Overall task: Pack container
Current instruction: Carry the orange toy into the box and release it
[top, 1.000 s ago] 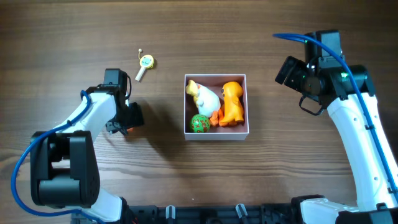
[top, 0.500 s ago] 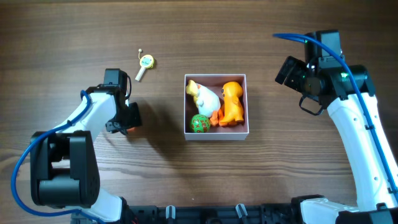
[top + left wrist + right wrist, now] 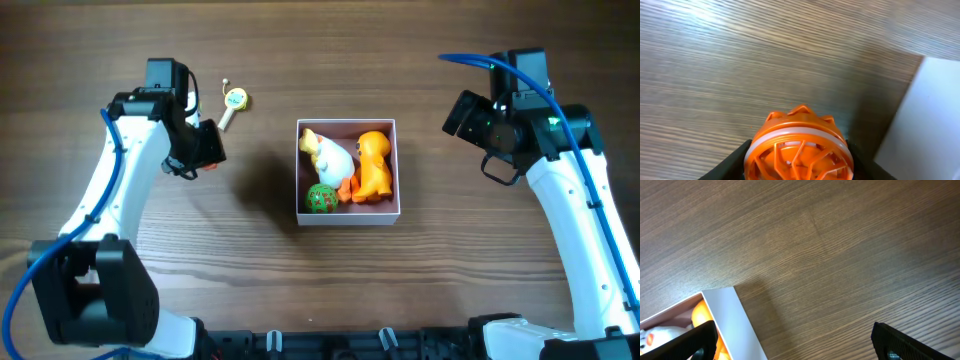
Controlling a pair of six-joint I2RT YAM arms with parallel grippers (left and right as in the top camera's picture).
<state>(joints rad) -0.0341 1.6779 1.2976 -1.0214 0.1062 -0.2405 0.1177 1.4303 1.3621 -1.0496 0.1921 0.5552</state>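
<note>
The container (image 3: 348,214) is a small white-walled square box at the table's middle, holding a white duck toy (image 3: 330,155), an orange dinosaur toy (image 3: 374,165) and a green ball (image 3: 321,199). Its white wall also shows in the left wrist view (image 3: 930,115) and the right wrist view (image 3: 737,320). My left gripper (image 3: 205,150) is shut on an orange ribbed wheel toy (image 3: 799,147) and holds it above the table, left of the container. My right gripper (image 3: 490,125) is open and empty, raised to the right of the container.
A small yellow and white rattle-like toy (image 3: 233,103) lies on the wooden table at the back left, just beyond the left gripper. Bare wood surrounds the container on all sides.
My left arm has lifted and moved toward the back with the orange wheel toy in its jaws. The right arm and the container have not moved.
</note>
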